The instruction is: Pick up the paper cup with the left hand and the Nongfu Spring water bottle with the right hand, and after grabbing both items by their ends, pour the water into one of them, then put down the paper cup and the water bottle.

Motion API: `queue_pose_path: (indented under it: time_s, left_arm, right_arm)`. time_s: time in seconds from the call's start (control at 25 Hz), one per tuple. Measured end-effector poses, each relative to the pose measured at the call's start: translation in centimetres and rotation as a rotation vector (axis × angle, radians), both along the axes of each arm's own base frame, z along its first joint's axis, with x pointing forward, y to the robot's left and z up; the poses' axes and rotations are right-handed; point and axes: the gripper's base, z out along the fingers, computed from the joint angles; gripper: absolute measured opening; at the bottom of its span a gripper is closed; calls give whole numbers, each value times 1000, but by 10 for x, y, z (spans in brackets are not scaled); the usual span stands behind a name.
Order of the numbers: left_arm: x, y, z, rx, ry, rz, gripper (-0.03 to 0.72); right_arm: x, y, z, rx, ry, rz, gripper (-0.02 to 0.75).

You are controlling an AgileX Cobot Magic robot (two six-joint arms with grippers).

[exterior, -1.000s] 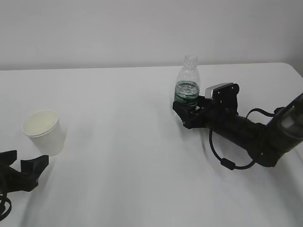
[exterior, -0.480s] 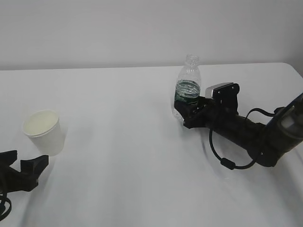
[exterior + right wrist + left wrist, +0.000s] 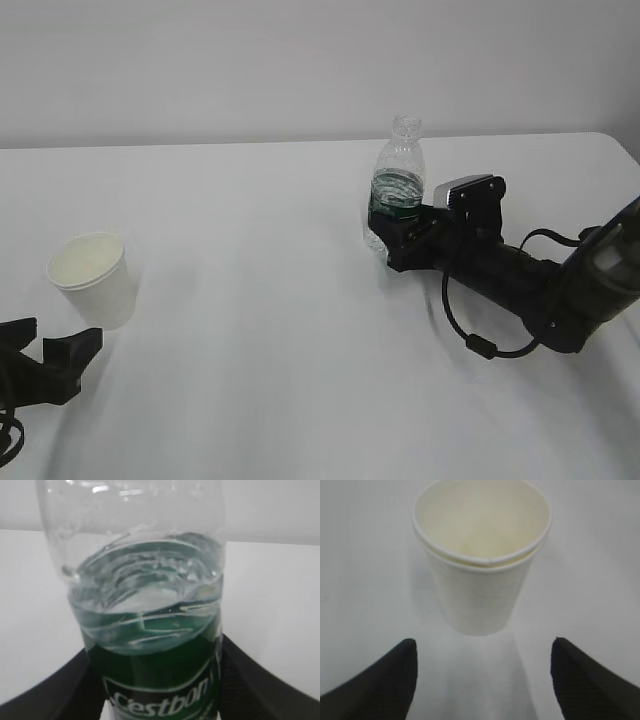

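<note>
While I watch from my remote station, I note these things:

Surface: a plain white table, matte, with soft shadows under each object.
Room: a bare pale grey wall behind the table's far edge; I see nothing else.
Paper cup: the paper cup stands upright near the table's left side, its cream inside showing.
Left hand: the left hand lies low just in front of the cup, fingers spread wide apart, not touching it.
Bottle: the C'estbon water bottle stands upright right of centre, capless, the water level with the top of the green label.
Right hand: the right hand has its jaws on either side of the label band; I cannot tell whether they press it.
</note>
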Motion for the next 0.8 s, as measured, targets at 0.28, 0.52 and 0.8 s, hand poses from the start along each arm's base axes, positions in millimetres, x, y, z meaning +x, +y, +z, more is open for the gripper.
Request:
queue_pose_path:
  time_s: [0.28,0.52,0.8]
  left_arm:
    - [0,0,0,0,0,0,593]
    - [0,0,0,0,0,0,593]
    - [0,0,0,0,0,0,593]
  right_arm:
    - [-1,1,0,-6,-1,18,427]
    - [-1,3,6,-18,-8,40,389]
    - [-6,2,6,-23,8,40,386]
